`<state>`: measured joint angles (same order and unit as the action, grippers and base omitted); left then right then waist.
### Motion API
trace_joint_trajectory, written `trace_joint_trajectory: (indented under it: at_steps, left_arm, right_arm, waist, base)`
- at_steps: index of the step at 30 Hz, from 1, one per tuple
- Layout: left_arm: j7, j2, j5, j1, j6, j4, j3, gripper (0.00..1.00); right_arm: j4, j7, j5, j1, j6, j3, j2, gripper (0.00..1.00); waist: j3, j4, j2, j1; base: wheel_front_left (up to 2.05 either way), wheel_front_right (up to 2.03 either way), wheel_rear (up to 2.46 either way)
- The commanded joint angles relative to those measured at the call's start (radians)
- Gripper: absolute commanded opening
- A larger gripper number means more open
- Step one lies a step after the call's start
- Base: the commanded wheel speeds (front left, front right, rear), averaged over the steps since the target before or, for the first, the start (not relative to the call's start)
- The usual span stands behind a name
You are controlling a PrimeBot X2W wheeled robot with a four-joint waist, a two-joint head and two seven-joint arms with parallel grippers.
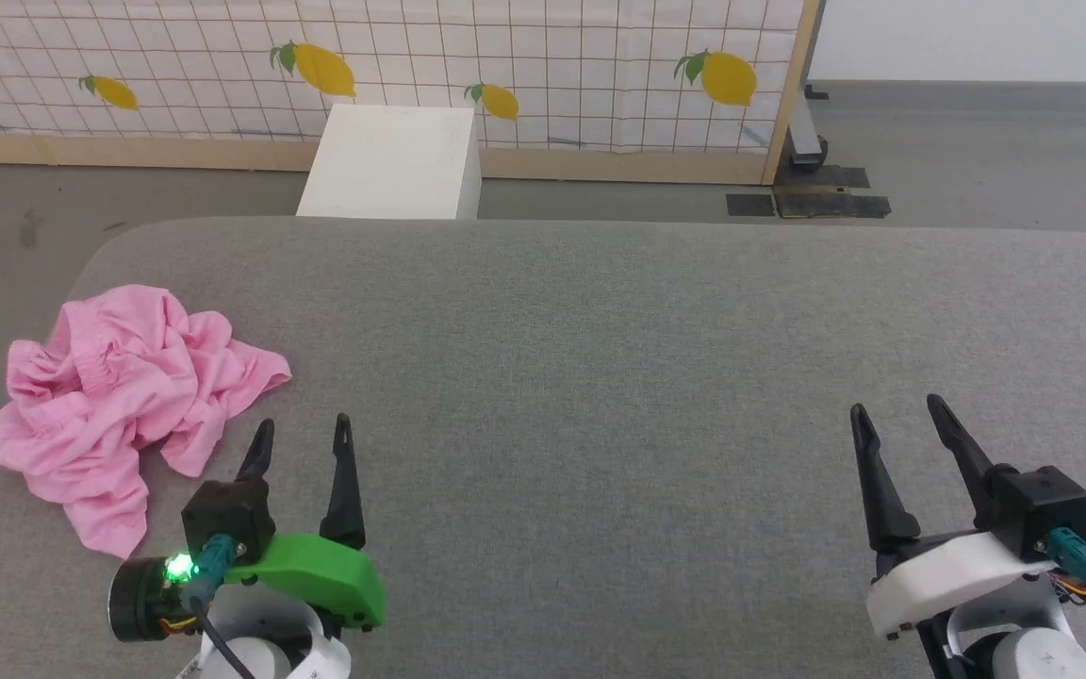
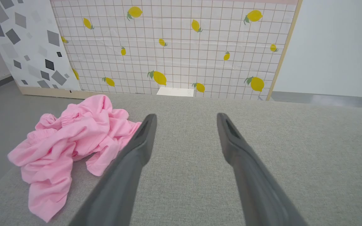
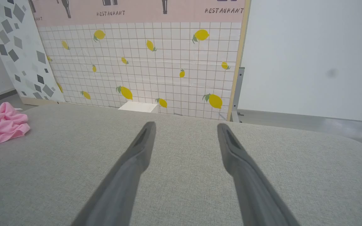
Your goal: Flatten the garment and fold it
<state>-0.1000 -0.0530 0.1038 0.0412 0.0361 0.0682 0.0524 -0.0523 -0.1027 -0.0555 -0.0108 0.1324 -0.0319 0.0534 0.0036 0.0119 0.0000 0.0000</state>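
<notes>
Your garment (image 1: 128, 396) lies crumpled in a heap near the left edge of the grey table (image 1: 600, 377), at about 9 o'clock in the head view, and its outer folds reach the rounded edge. Both grippers hover well above the table with nothing in them. The left gripper (image 1: 304, 422) has its jaws spread apart just beside the heap, which sits at its 10 o'clock. The right gripper (image 1: 896, 405), jaws equally spread, is well apart from it at 3 o'clock.

That reads as a ready stance: each arm is on its own side with fingers aimed at 12 o'clock, and the left is placed for the first grab.

The heap has no clean heading. Its longest run goes roughly from 12 to 6 o'clock and ends in a loose tail toward the robot, while a shorter flap points to 3 o'clock. The gathered waistband (image 1: 95, 363) shows in the heap's middle, so you cannot tell where the legs lie.
</notes>
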Motion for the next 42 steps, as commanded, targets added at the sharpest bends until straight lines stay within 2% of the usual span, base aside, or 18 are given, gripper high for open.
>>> trace_joint_trajectory:
  at_steps: [1,42]
  left_arm:
    - [-0.013,0.001,0.014,0.021,0.005,0.006,0.004,1.00]
    - [-0.102,0.002,0.113,0.055,0.044,0.081,0.041,1.00]
  right_arm:
    - [-0.005,-0.011,-0.010,-0.016,-0.001,-0.005,-0.001,1.00]
    - [-0.063,-0.099,-0.069,-0.030,-0.001,-0.043,-0.002,1.00]
  waist:
    - [0.000,0.001,0.0000,0.0000]
    - [-0.010,-0.006,0.0000,0.0000]
  base:
    - [0.00,0.00,0.00]
    - [0.00,0.00,0.00]
